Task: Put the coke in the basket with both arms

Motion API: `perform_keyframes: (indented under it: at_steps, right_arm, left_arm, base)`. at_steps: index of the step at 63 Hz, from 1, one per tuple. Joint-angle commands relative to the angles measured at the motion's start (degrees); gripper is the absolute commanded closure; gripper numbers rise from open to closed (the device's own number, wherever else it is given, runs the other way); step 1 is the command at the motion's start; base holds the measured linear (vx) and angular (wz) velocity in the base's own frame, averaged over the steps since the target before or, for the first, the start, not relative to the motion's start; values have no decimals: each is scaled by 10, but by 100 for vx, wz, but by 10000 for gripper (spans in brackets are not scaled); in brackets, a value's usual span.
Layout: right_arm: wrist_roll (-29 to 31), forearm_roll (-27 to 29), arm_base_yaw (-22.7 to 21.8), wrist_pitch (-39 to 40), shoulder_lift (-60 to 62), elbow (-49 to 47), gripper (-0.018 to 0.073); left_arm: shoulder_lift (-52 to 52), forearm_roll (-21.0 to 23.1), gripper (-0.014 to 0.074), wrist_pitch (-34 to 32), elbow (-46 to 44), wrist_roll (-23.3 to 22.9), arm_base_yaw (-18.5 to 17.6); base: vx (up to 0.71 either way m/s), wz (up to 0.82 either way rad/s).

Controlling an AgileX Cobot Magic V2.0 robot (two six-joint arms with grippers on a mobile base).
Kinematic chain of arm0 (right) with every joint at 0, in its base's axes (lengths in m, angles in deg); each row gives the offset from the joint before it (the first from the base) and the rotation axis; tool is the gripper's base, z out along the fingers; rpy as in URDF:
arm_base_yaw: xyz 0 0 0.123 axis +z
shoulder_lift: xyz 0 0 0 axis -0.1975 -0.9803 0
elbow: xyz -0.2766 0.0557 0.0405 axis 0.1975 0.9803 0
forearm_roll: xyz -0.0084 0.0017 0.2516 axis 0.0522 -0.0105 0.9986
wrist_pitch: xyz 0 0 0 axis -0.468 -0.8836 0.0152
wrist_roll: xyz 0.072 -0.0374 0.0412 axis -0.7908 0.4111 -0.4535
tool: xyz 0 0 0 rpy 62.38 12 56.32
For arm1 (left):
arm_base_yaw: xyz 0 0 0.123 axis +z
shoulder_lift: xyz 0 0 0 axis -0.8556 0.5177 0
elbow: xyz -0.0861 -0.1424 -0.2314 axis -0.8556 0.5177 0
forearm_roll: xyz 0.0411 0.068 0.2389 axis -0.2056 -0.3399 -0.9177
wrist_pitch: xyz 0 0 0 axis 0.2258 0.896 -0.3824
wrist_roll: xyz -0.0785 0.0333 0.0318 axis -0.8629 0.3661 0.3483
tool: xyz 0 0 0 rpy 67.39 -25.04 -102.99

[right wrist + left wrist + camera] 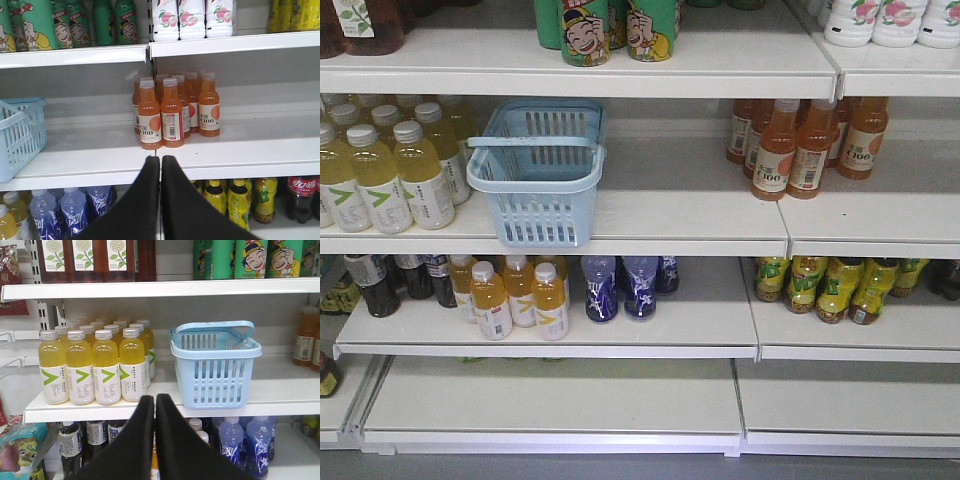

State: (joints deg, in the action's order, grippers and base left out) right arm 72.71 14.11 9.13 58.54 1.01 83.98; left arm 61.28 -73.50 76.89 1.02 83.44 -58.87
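Both my pincers are closed and empty. The left pincer [155,405] faces the basket [545,215] on the middle shelf. The coke [300,196] stands 1 shelf lower, to the right of my right pincer [161,165]. I should open it, descend and grip the body without touching the neighbouring yellow bottles [235,200]. I count 1 basket, 1 clearly visible coke and 2 pincers.

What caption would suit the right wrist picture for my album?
Shut right gripper faces orange drink bottles; the coke sits one shelf below, basket at left.
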Motion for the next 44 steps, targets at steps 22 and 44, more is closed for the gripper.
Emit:
perform_keyframes:
  at_steps: [22,44]
  right_arm:
    - [4,-4,-5,44,7,4,564]
    - [4,-4,-5,44,7,4,564]
  left_arm:
    - [-7,6,603,-44,-10,-4,-4]
    - [-7,6,603,-44,-10,-4,-4]
  base:
    - [8,-1]
    - [4,-1]
